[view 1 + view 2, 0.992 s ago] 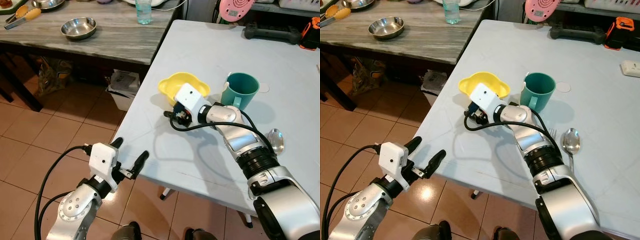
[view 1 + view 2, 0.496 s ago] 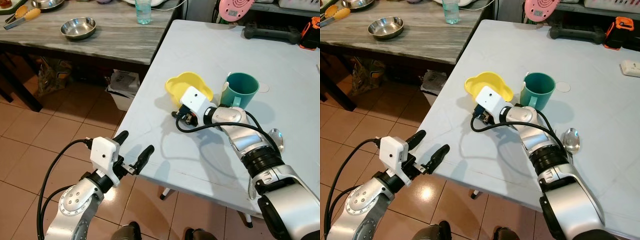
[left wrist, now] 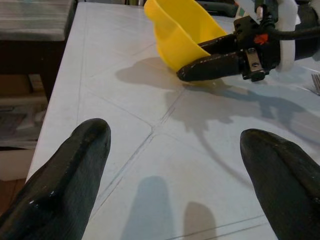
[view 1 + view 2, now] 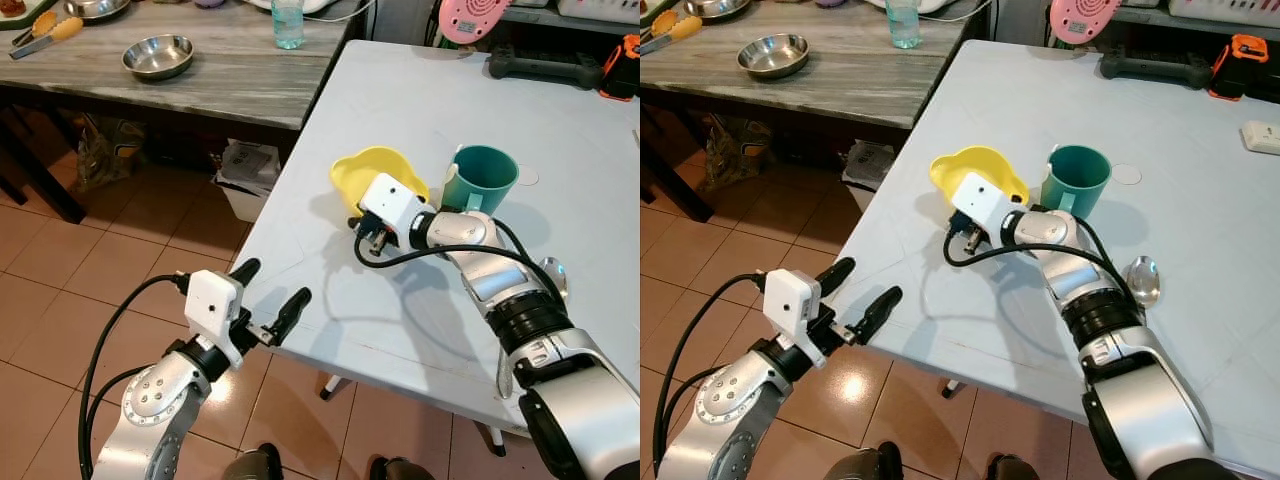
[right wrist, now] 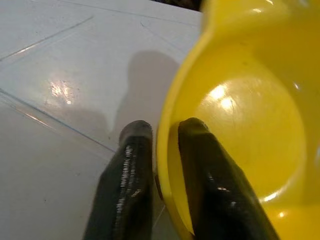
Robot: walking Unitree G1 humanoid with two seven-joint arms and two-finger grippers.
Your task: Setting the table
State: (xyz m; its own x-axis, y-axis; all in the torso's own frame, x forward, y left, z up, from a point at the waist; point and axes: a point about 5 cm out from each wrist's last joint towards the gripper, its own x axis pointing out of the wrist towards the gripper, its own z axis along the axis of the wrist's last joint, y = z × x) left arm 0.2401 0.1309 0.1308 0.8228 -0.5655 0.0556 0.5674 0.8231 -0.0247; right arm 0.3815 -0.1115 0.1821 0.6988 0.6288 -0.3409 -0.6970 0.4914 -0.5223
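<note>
bowl [image 4: 372, 172] rim pinched by right gripper [image 5: 159, 165], tilted

Yellow bowl [image 4: 372, 170]; teal mug [image 4: 480, 180]; pale blue-grey table [image 4: 420, 100]; black tool fingers [image 3: 75, 160].

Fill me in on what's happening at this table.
The robot is setting a white table. Its right gripper pinches the rim of a yellow bowl, one finger inside and one outside, beside a teal mug. A spoon lies by the right arm. The left gripper hovers open at the table's near edge, holding nothing.
</note>
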